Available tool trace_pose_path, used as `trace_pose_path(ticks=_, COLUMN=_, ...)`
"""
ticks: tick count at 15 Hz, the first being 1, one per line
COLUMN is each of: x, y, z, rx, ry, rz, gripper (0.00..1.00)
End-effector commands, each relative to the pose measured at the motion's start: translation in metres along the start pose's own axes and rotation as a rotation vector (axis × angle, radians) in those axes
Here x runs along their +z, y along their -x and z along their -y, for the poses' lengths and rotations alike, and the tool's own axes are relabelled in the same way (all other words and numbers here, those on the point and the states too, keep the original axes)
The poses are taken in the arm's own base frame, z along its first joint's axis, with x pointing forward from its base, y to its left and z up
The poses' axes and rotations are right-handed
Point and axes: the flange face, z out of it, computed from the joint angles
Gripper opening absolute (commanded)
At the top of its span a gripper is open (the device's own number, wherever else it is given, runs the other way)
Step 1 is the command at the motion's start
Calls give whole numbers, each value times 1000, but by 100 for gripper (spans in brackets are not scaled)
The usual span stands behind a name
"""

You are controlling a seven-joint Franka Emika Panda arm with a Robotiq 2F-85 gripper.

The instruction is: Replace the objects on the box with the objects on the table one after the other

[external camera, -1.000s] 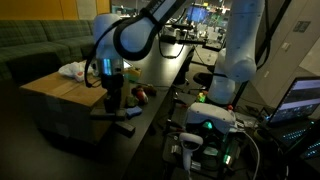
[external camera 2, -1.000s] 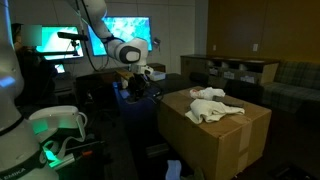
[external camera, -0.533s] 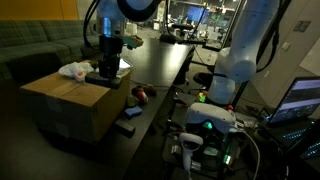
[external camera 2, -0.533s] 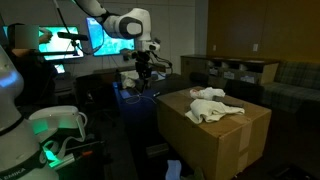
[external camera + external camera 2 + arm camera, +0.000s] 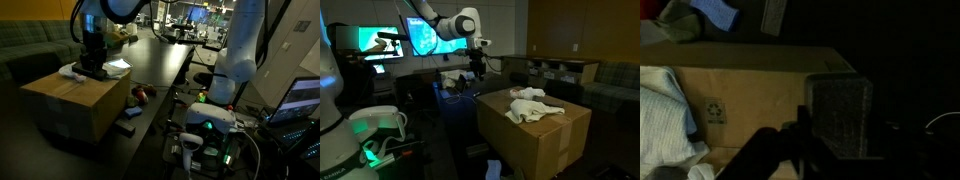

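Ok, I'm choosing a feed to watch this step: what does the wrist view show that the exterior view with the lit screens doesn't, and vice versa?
Only the wrist view: the recycling mark on the cardboard box and a dark meshed object close up. Only the exterior view: the arm and the lit screens. Both: the box top and the white cloth lying on it.

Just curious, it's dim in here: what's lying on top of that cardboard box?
A crumpled white cloth lies on top of the box, with bare cardboard showing around it. Anything under the cloth is covered and cannot be seen.
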Motion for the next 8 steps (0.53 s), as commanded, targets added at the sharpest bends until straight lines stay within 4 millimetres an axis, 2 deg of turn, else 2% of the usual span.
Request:
trace_pose_path(ticks=1, x=31, y=-39, z=5, rx=22, ry=46, rz=13, gripper=31)
trace_pose_path(ticks=6, x=86, y=-60, z=1, rx=46, ry=93, rz=52, gripper=31)
trace_pose_path(ticks=8, x=97, y=-64, z=-2, rx=52, ry=91, rz=66, gripper=31)
